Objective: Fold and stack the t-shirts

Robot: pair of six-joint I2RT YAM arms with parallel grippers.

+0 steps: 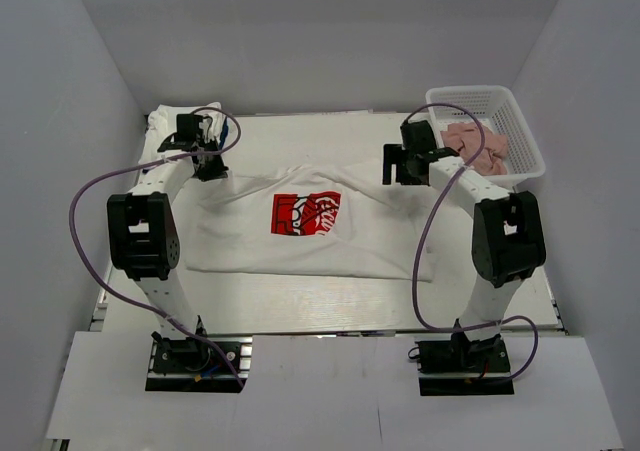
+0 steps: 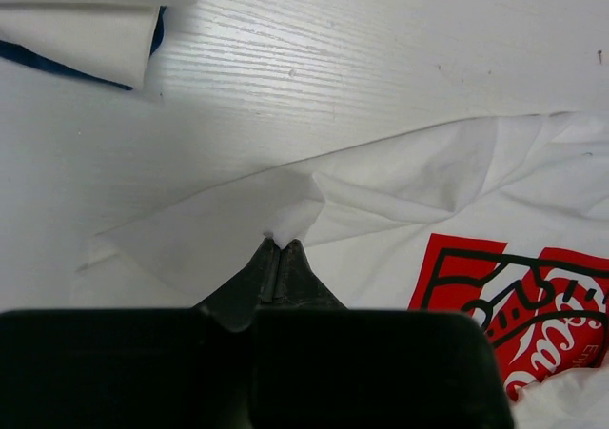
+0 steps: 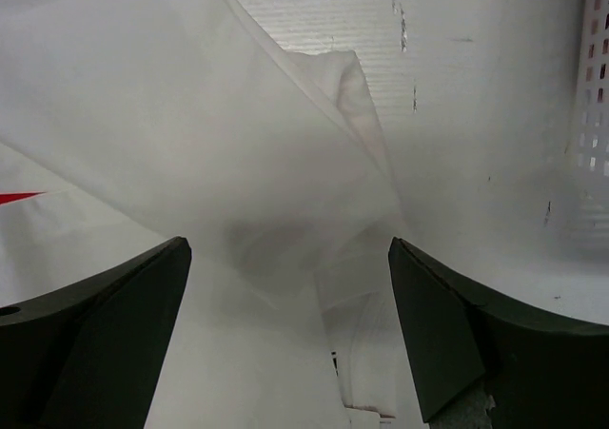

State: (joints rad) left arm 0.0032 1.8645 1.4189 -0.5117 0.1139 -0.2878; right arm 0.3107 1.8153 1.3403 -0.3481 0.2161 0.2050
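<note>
On white table (image 1: 300,311), pale walls (image 1: 320,31) | left claw (image 2: 279,243) pinches t-shirt (image 2: 381,210) | right claw (image 3: 289,246) wide

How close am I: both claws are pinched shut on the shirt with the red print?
Not quite. Only the left claw is pinched shut on the shirt with the red print. The right claw stands wide open over it, as the right wrist view shows.

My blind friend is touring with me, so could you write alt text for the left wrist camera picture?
The left gripper is shut on a puckered edge of a white t-shirt with a red print, spread on a pale table. A folded white bundle with a blue edge lies at the upper left.
</note>
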